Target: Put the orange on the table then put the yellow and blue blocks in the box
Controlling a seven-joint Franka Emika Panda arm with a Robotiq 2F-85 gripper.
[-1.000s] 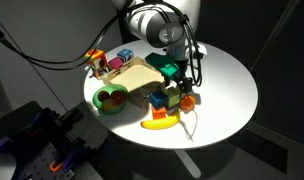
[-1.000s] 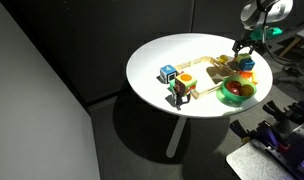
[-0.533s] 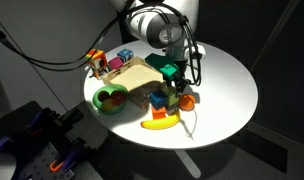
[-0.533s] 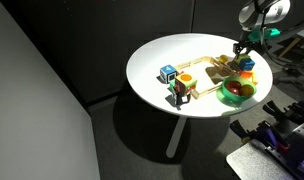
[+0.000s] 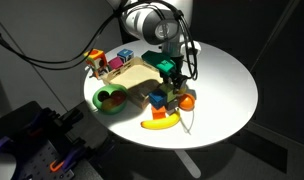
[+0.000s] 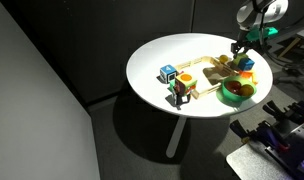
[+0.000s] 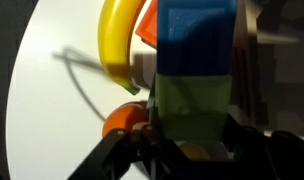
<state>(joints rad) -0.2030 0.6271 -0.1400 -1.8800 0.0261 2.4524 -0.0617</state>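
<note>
My gripper (image 7: 192, 125) stands low over the toy cluster, jaws shut on either side of a greenish-looking block (image 7: 192, 105) that fills the gap between them. The blue block (image 7: 197, 35) lies directly beyond it, touching it. A small yellow patch shows low between the fingers; whether it is the yellow block I cannot tell. The orange (image 7: 122, 120) rests on the white table (image 7: 52, 110) just left of my left finger. In both exterior views the gripper (image 5: 170, 85) (image 6: 239, 52) hangs beside the orange (image 5: 187, 101) (image 6: 249, 75), at the edge of the wooden box (image 5: 137, 75).
A yellow banana (image 5: 160, 122) (image 7: 117, 40) lies at the near table edge beyond the blocks. A green bowl (image 5: 112, 99) holding a red fruit stands next to the box. More small toys (image 5: 107, 63) line the box's far side. The table (image 5: 227, 85) is bare white past the orange.
The jaws have gone from wide open to shut around the block. The arm has hardly moved, perhaps slightly upward. The orange, banana and bowl stay where they were.
</note>
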